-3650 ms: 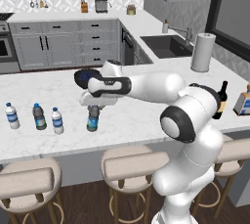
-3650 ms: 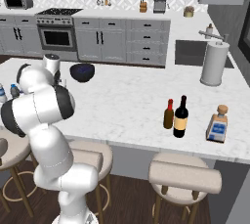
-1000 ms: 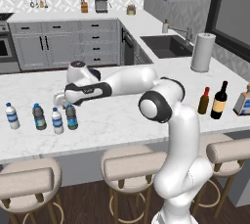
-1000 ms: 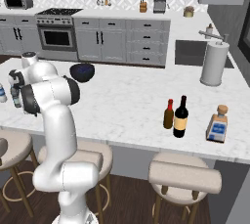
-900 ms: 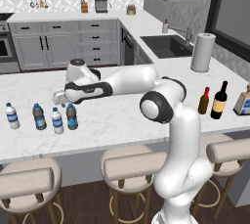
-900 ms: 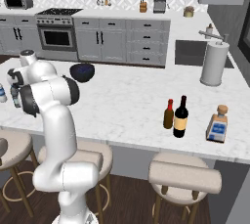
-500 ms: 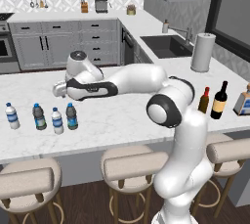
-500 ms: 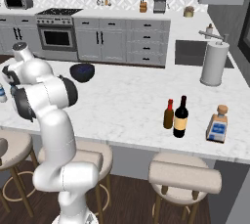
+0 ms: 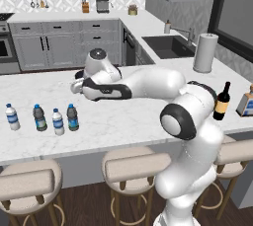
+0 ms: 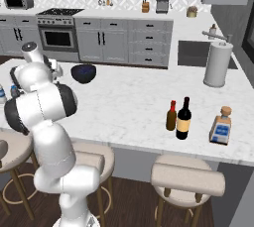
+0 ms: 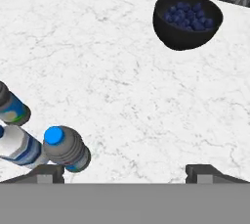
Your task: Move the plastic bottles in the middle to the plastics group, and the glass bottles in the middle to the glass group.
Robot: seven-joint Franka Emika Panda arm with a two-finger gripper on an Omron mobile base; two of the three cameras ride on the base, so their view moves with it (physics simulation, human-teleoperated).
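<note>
Several small blue-labelled water bottles stand in a row at the counter's left end. The darker plastic bottle (image 9: 72,117) is at the row's right end, with a clear-white one (image 9: 58,122) beside it. My gripper (image 9: 77,90) hangs above and just behind that end, apart from the bottles. In the hand view the gripper (image 11: 124,174) is open with nothing between its fingertips (image 11: 47,171). The blue-capped dark bottle (image 11: 66,149) stands just beside the left tip. The tall dark wine bottle (image 10: 184,118) stands next to the small brown red-capped bottle (image 10: 171,116) and near the squat tan-capped bottle (image 10: 221,126).
A dark bowl of blueberries (image 11: 188,17) sits on the counter behind the gripper. A white paper-towel roll (image 9: 205,52) stands by the sink (image 9: 170,46). Stools line the counter's near edge. Bare marble lies between the two bottle groups.
The gripper opened, let go of the darker bottle at the row's right end, and rose up and back from it. The bottle stays standing in the row.
</note>
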